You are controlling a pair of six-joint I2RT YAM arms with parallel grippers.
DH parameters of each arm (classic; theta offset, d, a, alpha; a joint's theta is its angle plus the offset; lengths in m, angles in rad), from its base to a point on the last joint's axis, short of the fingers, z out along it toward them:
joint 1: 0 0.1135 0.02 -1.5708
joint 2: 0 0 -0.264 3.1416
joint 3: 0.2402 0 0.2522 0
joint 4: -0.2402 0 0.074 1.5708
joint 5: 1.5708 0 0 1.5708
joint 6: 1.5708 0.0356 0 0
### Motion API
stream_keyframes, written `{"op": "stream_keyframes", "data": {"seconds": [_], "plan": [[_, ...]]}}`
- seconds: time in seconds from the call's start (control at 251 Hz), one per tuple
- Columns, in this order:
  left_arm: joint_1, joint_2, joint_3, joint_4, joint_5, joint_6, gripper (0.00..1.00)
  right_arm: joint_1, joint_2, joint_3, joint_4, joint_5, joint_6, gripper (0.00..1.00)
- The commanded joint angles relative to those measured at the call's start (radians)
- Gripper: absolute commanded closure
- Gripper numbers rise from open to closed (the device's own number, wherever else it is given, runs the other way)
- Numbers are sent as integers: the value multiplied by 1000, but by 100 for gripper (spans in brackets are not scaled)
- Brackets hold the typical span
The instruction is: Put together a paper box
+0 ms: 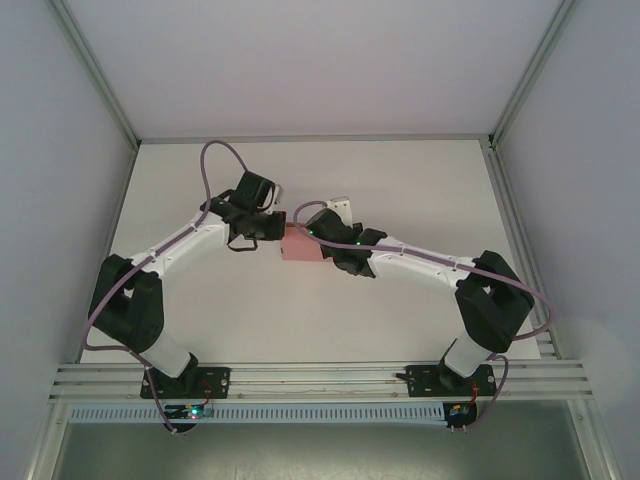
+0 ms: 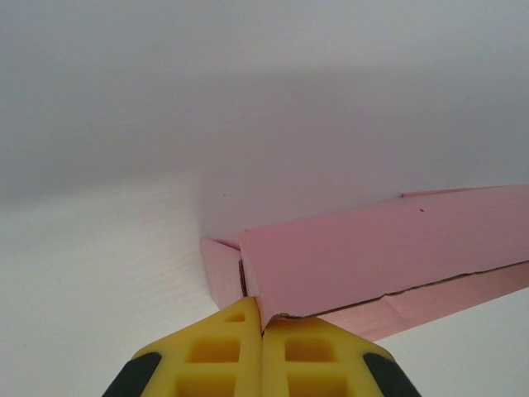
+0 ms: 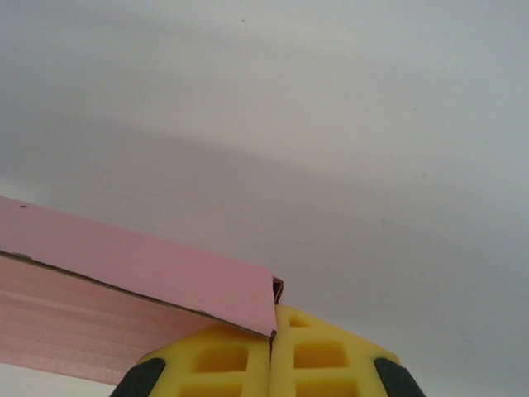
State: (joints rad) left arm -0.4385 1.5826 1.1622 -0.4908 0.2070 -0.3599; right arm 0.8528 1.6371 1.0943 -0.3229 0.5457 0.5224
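White matte table (image 1: 400, 180), pale grey walls (image 1: 60, 150) on three sides. Pink paper box (image 1: 302, 243) lies mid-table between the arms. Left gripper (image 2: 263, 322) closed tight, tips at box's left end. Right gripper (image 3: 271, 335) closed tight at opposite end.

Plain pink is seen on the paper box (image 2: 388, 248) — yellow on the left pincer (image 2: 262, 321) and the right pincer (image 3: 271, 329), white on the tabletop (image 1: 400, 180).
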Motion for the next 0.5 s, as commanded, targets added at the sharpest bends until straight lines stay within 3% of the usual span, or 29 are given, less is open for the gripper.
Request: {"op": "stream_keyframes", "data": {"seconds": [0.0, 0.084, 0.379, 0.419, 0.459, 0.499], "plan": [[-37, 18, -82, -93, -40, 42, 100, 6, 13, -58, 26, -22, -7, 100], [-49, 25, -127, -92, -105, 38, 100, 14, -3, -112, 90, -30, -26, 100], [-85, 38, -149, -74, -89, 14, 100, 42, 1, -168, 140, 12, -54, 100], [-86, 22, -141, -77, -81, 5, 94, 42, 4, -166, 138, 16, -50, 100], [-85, 1, -132, -78, -76, -6, 78, 42, 7, -166, 136, 20, -48, 100], [-86, -15, -118, -81, -69, -12, 77, 42, 9, -166, 136, 21, -48, 100]]}}
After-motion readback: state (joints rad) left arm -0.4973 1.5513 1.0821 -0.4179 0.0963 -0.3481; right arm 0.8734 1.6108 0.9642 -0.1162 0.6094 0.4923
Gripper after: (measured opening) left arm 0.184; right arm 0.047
